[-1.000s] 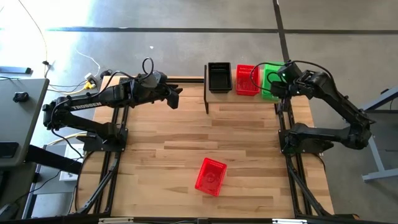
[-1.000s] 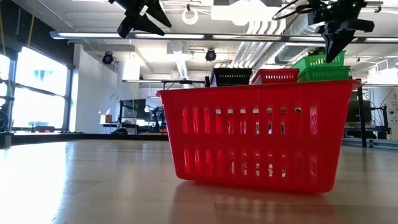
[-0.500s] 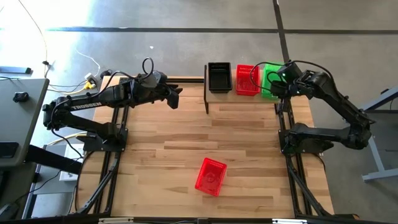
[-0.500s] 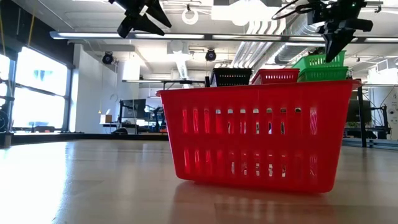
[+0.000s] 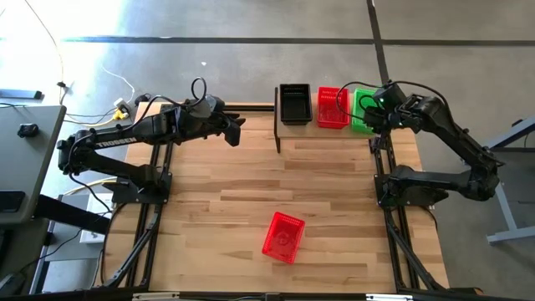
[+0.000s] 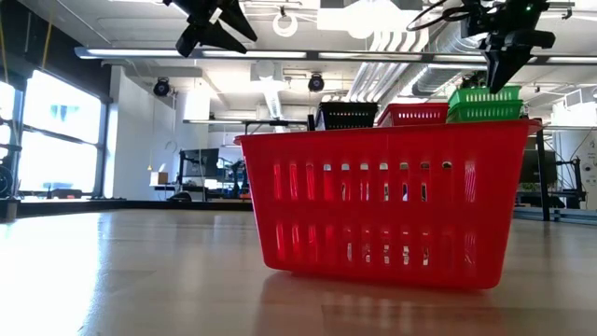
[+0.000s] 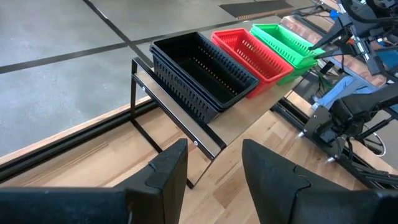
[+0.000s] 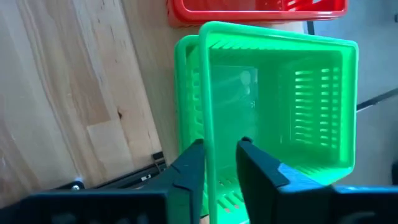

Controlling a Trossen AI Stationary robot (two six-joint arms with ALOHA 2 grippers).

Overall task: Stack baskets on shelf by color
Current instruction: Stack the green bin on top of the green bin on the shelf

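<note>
Wooden tabletop (image 5: 251, 184) is mostly bare, one red basket (image 5: 282, 237) lying alone near the front edge, well apart from both arms. Right gripper (image 8: 217, 163) sits over the green baskets (image 5: 362, 109) at the shelf (image 7: 239, 118) end, fingers slightly parted astride the top basket's near rim. Red stack (image 5: 332, 107) just beside it, black stack (image 5: 294, 104) beyond. Left gripper (image 7: 211, 168) hovers spread, empty, off the shelf's black-basket end.
</note>
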